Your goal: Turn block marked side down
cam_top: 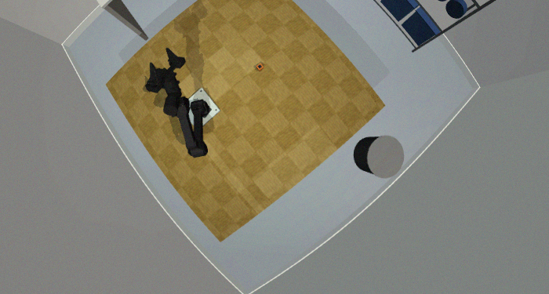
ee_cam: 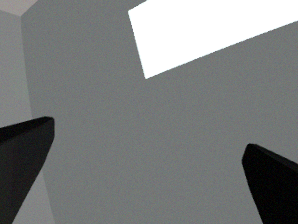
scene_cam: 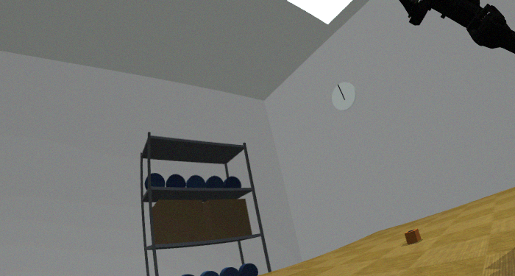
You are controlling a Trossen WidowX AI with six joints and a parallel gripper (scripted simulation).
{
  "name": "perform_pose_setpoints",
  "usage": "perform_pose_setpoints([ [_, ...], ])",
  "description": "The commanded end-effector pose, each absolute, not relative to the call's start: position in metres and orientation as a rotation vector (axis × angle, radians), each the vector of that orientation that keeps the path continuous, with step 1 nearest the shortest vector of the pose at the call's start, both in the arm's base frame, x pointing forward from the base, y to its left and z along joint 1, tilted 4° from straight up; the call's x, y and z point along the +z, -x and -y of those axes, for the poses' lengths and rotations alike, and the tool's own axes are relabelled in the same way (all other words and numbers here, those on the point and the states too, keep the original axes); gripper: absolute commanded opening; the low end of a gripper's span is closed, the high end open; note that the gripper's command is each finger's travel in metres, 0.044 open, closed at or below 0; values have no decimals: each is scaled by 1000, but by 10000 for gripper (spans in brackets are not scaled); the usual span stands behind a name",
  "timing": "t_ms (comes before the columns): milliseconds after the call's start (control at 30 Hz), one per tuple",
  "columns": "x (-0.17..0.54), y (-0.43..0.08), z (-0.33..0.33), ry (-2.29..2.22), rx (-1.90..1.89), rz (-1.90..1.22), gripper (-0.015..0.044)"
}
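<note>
My black two-fingered claw (cam_top: 161,56) (ee_cam: 153,141) is standing wide apart, gripping nothing. The small orange cube-shaped block (cam_top: 259,67) (scene_cam: 412,236) is resting on the wooden bench (cam_top: 274,150) (scene_cam: 452,243), dark mark facing up; turning remains.

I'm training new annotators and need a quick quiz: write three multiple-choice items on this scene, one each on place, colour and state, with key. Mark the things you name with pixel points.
1. Where is the small block (cam_top: 259,67) (scene_cam: 412,236)?
A) On the metal shelf unit
B) On the wooden table top
C) On the white base plate

2. What colour is it, mainly?
A) Orange
B) Green
C) White

3. How is the black two-fingered end effector (cam_top: 160,56)?
A) Shut on the block
B) Shut, holding nothing
C) Open, holding nothing

1 B: it rests on checkered wood.
2 A: its sides are orange.
3 C: the wrist view shows the fingers wide apart, nothing between.
</note>
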State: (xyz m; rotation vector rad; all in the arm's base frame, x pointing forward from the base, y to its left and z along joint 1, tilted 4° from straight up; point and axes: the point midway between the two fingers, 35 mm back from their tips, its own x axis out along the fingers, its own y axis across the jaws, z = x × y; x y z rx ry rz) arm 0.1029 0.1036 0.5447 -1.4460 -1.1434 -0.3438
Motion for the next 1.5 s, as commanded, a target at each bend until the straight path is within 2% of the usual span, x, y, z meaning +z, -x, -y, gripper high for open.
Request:
perform_pose_setpoints([
  [0,523,-160,-136,1485,-117,976,440],
  [267,467,-262,-158,1429,205,569,440],
  [500,388,-351,-136,1239,372,72,440],
  [800,309,-403,-81,945,370,-384,440],
  [1067,206,-424,-2,493,217,-965,440],
  [1300,122,-397,73,3,-102,-1466,440],
  [1467,107,-386,89,-110,-194,-1569,440],
])
